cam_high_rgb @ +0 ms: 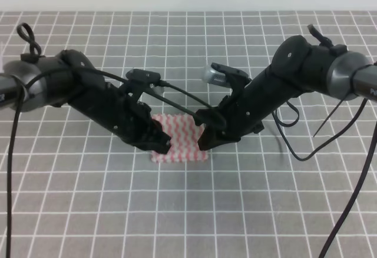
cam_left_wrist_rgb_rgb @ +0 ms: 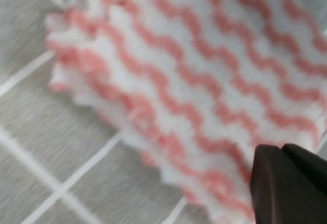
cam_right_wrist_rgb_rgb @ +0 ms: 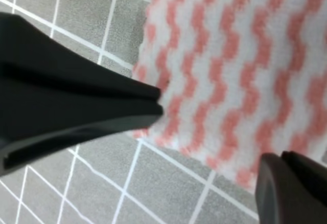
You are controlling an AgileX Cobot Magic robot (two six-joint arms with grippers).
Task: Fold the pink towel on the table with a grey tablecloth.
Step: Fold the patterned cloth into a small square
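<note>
The pink towel (cam_high_rgb: 181, 139) lies flat on the table with a grey tablecloth (cam_high_rgb: 188, 211), between both arms. My left gripper (cam_high_rgb: 164, 147) is low over the towel's left front corner. The left wrist view shows the towel (cam_left_wrist_rgb_rgb: 204, 81) close up, its near edge looking doubled, and both dark fingertips close together at its border. My right gripper (cam_high_rgb: 205, 142) sits at the towel's right edge. In the right wrist view its fingers (cam_right_wrist_rgb_rgb: 76, 96) stand close together over the towel (cam_right_wrist_rgb_rgb: 235, 65), holding nothing.
Black cables (cam_high_rgb: 177, 93) run from both arms across the space behind the towel, and another cable loop (cam_high_rgb: 306, 146) hangs to the right. White grid lines cover the grey cloth all around.
</note>
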